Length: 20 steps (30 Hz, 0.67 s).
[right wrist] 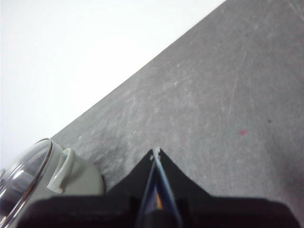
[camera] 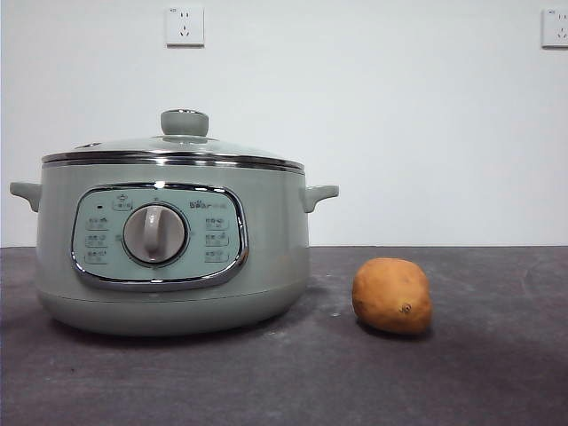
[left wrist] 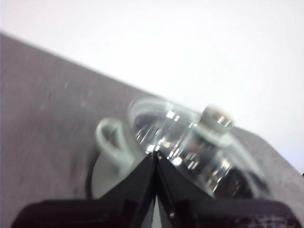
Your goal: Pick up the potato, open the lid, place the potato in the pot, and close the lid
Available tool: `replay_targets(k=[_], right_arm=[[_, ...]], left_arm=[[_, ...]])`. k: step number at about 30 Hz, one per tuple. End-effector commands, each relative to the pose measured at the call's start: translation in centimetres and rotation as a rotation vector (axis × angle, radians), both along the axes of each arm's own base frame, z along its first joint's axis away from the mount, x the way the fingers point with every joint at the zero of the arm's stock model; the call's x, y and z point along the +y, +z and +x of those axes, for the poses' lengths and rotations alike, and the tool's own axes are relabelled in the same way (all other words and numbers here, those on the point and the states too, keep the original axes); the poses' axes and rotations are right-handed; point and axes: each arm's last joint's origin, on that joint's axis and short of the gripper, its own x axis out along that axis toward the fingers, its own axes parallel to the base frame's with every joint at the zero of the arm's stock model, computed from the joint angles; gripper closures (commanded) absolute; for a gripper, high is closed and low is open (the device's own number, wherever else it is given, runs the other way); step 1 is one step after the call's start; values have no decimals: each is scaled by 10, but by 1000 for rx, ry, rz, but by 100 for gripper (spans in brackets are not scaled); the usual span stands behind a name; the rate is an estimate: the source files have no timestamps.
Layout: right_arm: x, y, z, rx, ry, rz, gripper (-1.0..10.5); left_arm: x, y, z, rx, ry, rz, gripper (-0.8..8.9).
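Your left gripper (left wrist: 156,156) and right gripper (right wrist: 156,153), jaws together, hover; potato (camera: 391,295) sits apart from lidded pot (camera: 173,240) on open table (camera: 497,355).

The lid (camera: 173,146) sits on the pot (camera: 275,257), the potato (camera: 391,295) just beside it.

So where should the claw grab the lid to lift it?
By the stubby green knob at the centre of the lid, coming straight down from above. The knob sticks up clear of the shallow glass dome, while the rim sits flush on the pot, leaving nothing else to pinch.
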Motion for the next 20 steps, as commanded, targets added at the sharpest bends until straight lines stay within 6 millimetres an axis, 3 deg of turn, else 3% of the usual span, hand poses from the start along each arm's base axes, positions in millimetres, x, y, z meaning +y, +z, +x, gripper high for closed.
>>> replay_targets(k=[1,8,14,20], right_arm=[[0,20,2,-29,6,-76,958],[3,78,14,-39,73,-198,958],[7,124,33,32,201,-281,957],[14,145,58,124,406,-353,947]], left_arm=[[0,20,-3,-44,6,59,820],[0,69,-3,-48,1,186,821],[0,100,14,79,-32,277,821],[-4,118,42,213,-164,280,821]])
